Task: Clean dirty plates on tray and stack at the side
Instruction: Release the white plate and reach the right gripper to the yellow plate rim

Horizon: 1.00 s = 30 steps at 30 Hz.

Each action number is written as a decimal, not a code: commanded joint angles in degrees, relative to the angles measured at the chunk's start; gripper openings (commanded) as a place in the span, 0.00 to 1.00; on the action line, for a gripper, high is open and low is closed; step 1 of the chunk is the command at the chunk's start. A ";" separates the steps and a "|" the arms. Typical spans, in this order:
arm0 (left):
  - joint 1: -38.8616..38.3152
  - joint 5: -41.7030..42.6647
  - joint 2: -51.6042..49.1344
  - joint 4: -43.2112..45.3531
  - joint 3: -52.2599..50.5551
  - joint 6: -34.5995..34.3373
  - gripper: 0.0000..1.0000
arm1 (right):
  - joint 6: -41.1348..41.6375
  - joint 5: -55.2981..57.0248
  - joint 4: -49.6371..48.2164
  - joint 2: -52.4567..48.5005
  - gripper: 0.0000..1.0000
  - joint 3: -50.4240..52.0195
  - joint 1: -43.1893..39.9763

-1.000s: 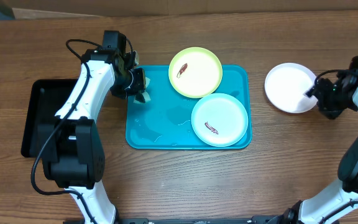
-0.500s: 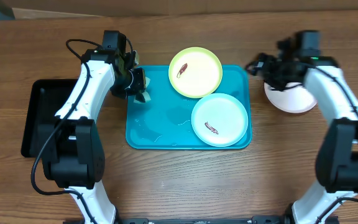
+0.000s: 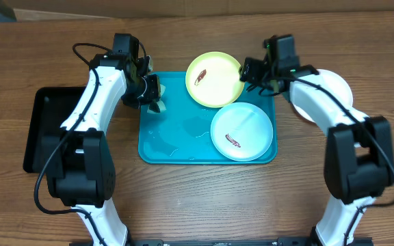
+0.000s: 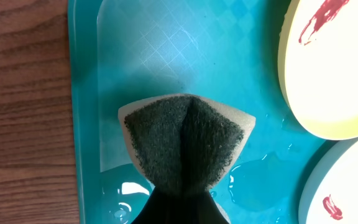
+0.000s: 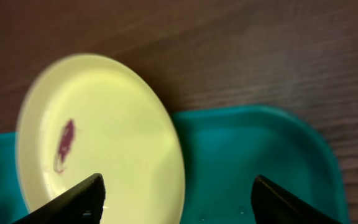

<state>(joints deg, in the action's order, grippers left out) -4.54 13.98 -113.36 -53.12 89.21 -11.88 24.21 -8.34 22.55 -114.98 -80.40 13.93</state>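
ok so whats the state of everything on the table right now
yellow plate: dirty, red smear, on the tray's far edge
pale plate: dirty, red smear, flat in the tray
white plate: looks clean, on the table, off the tray
tray: wet
sponge: folded, held
left jaws: shut on sponge
right jaws: open, empty, over yellow plate's rim

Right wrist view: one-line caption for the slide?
Open right hand hovers at the rim of the red-smeared yellow plate, which overlaps the edge of the teal tray.
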 commanded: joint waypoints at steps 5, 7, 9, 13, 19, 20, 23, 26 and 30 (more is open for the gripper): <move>0.00 1.09 1.16 -0.11 -0.24 -0.57 0.04 | 0.94 1.99 -2.47 -5.20 0.72 -0.94 4.42; 0.00 1.09 1.16 -0.44 -0.24 -0.57 0.04 | 0.94 3.98 -2.78 -6.19 0.70 -0.94 4.94; 0.00 1.07 1.16 -0.76 -0.24 -0.57 0.04 | 0.94 4.44 -2.95 -6.58 0.69 -0.94 5.07; 0.00 1.07 1.16 -0.74 -0.24 -0.55 0.04 | 0.92 4.44 -3.02 -6.58 0.53 -0.94 5.07; 0.00 1.07 1.16 -0.76 -0.24 -0.57 0.04 | 0.92 4.22 -2.32 -6.58 0.31 -0.94 5.55; 0.00 1.07 1.16 -0.74 -0.24 -0.55 0.04 | 0.90 4.24 -2.29 -6.58 0.28 -0.94 5.75; 0.00 1.07 1.16 -0.76 -0.24 -0.57 0.04 | 0.90 4.24 -2.23 -6.58 0.18 -0.94 6.36; 0.00 1.05 1.16 -0.76 -0.24 -0.55 0.04 | 0.92 4.15 -2.03 -6.58 0.07 -0.94 6.95; 0.00 0.87 1.16 -0.55 -0.24 -0.48 0.04 | 0.92 1.07 -1.68 -6.56 0.04 -0.96 7.89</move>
<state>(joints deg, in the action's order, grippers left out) -4.54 14.37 -113.36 -53.95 89.17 -12.01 25.41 -4.78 20.71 -121.10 -80.44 20.88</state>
